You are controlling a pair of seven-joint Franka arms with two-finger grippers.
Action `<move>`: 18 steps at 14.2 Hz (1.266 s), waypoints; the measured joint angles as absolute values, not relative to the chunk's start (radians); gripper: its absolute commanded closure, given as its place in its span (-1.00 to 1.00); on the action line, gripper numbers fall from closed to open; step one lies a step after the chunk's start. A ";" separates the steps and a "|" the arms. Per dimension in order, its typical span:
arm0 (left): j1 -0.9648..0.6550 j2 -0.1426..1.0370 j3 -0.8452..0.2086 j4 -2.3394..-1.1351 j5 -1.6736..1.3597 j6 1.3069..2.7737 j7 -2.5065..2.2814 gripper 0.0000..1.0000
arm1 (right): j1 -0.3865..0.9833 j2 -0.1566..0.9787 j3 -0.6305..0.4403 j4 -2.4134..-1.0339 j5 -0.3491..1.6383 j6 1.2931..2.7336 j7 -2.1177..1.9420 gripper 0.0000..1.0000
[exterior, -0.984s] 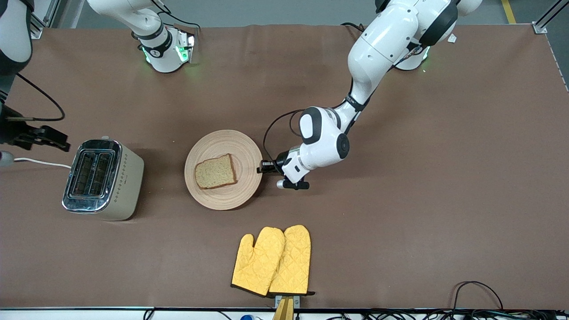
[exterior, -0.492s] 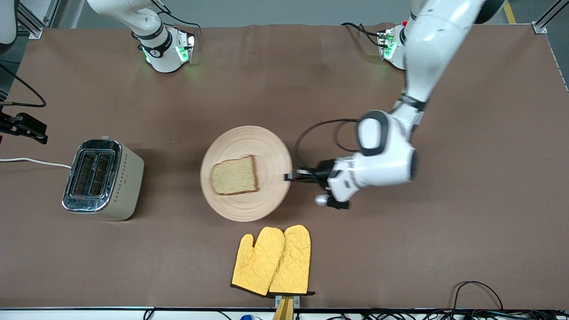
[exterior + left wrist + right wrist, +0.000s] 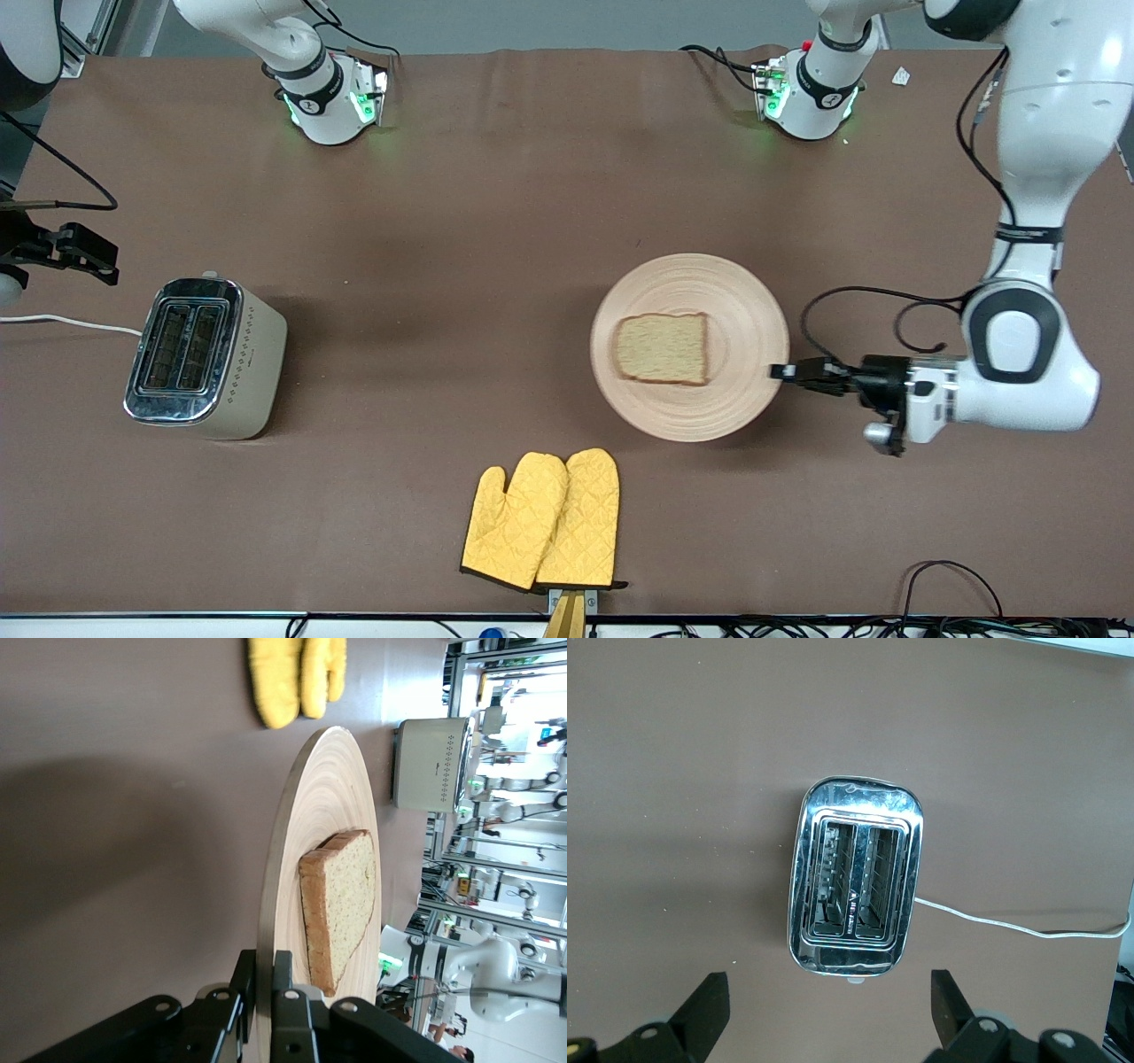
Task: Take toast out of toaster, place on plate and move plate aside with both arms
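The round wooden plate (image 3: 689, 346) is toward the left arm's end of the table, with the toast (image 3: 663, 348) lying flat on its middle. My left gripper (image 3: 781, 371) is shut on the plate's rim at the edge facing the left arm's end. In the left wrist view the plate (image 3: 332, 815) and toast (image 3: 341, 904) show edge-on, with my left gripper (image 3: 266, 973) pinching the rim. My right gripper (image 3: 84, 248) is open and empty, up in the air at the right arm's end, beside the toaster. In the right wrist view my right gripper (image 3: 828, 1005) is spread wide.
A silver and cream toaster (image 3: 205, 356) with two empty slots stands at the right arm's end; it also shows in the right wrist view (image 3: 857, 874) with its white cord (image 3: 1028, 926). Two yellow oven mitts (image 3: 545, 520) lie near the table's front edge.
My left gripper has carried the plate with the toast on it from the table's middle toward the left arm's end. The right gripper has shifted slightly beside the toaster.
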State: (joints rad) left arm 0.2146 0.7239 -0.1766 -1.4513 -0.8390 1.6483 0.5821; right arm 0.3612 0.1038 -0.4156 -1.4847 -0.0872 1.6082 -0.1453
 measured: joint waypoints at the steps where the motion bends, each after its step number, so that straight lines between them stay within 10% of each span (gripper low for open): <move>1: 0.262 0.752 -0.176 -1.449 -0.823 1.632 0.652 0.99 | 0.346 0.104 -0.406 -1.485 -0.082 1.608 -0.145 -1.00; 8: 0.433 0.970 -0.174 -1.340 -0.763 1.627 0.915 0.74 | 0.109 0.104 -0.211 -1.485 0.012 1.608 -0.148 -1.00; 10: 0.448 1.005 -0.176 -1.307 -0.763 1.624 0.916 -0.92 | 0.072 0.104 -0.182 -1.485 0.029 1.608 -0.144 -1.00; 18: 0.318 0.872 -0.181 -1.102 -0.468 1.624 0.733 -1.00 | 0.036 0.104 -0.127 -1.482 0.033 1.607 -0.087 -1.00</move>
State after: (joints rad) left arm 0.3177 0.8724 -0.1805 -1.1015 -0.4681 1.6236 0.7335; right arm 0.0356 0.1041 -0.1267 -1.4823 0.0329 1.6071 -0.0866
